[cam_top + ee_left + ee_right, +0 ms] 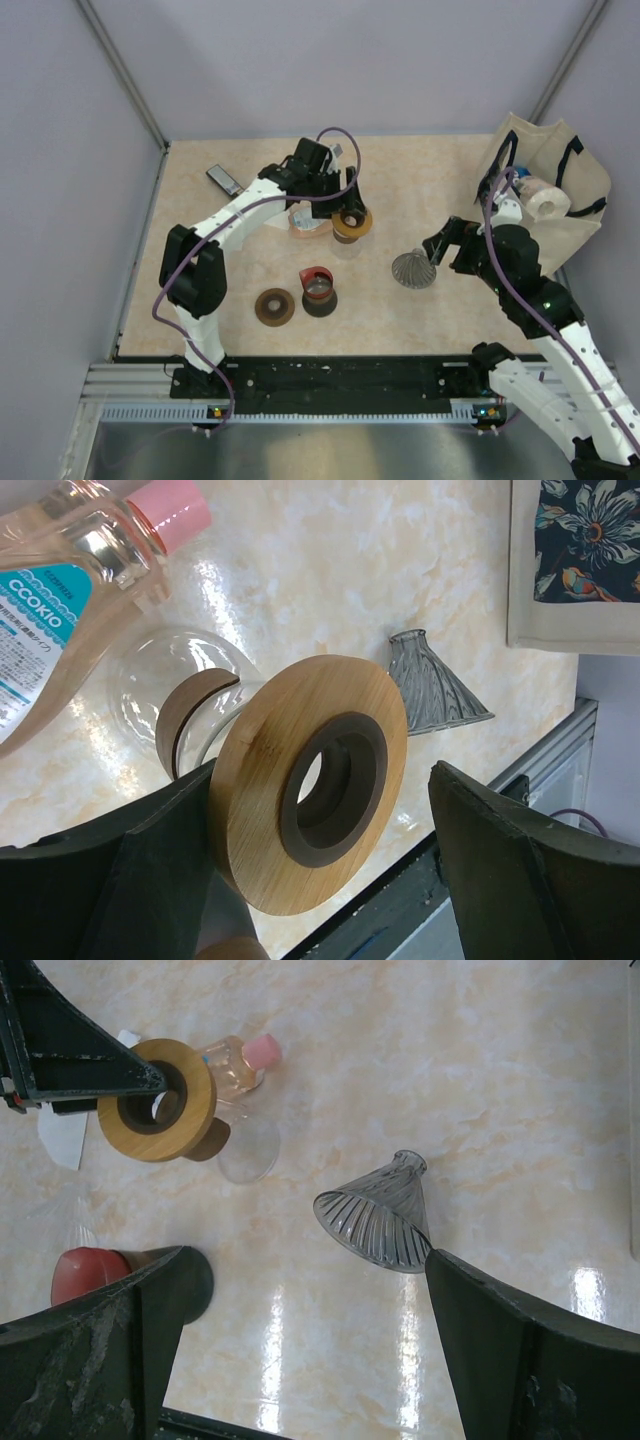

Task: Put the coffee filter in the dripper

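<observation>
In the top view, the left gripper (338, 208) is at the far middle of the table, over a wooden ring (352, 224) that sits just right of a pink-capped bottle (303, 222) lying on its side. Right of the middle, the glass dripper cone (413, 269) also lies on its side, with the right gripper (437, 247) just beside it. A tote bag (585, 185) slumps at the far right. Nearer the arms stand a red-topped dark object (318, 287) and a brown disc (274, 306) with a hole in it.

In the left wrist view, the jaws stand wide apart. The wooden ring is tilted, with its edge against one finger (150, 865) and a clear gap to the other, so it is released rather than clamped. Behind it is a clear glass vessel (150, 680).

In the right wrist view, the jaws are spread wide and hold nothing. The dripper cone lies on the table ahead of them, its rim close to one fingertip; I cannot tell whether they touch. A white paper piece (60, 1138) lies at the far left, partly hidden by the left gripper. It may be the coffee filter, but that is not certain.

The cone is empty and tipped over, so the task looks barely begun. The dripper has yet to be set upright, and the filter has yet to be picked up and seated in it.
</observation>
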### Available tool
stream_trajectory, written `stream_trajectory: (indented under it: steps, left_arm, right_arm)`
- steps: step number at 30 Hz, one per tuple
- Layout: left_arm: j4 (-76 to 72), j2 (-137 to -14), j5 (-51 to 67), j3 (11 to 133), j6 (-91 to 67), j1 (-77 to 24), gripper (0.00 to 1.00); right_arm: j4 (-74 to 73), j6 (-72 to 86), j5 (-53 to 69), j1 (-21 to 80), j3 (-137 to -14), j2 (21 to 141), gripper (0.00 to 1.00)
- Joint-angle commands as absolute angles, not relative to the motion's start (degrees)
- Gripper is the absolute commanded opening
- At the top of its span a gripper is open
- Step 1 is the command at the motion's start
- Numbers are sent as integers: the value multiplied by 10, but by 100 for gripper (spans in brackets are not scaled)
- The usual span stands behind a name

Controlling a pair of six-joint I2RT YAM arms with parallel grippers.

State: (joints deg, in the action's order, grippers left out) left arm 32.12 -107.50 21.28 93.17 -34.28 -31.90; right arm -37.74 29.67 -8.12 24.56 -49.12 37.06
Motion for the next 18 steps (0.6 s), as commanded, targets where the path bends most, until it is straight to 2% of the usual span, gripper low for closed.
stream_trajectory:
  steps: [1, 18]
  left_arm:
    - [337, -1047, 195, 964, -319, -316, 85]
    - [364, -1023, 157, 988, -294, -316, 86]
  right_arm:
    - [-359, 299, -76, 244, -514, 374, 98]
    - [-359, 301, -76, 244, -518, 388, 98]
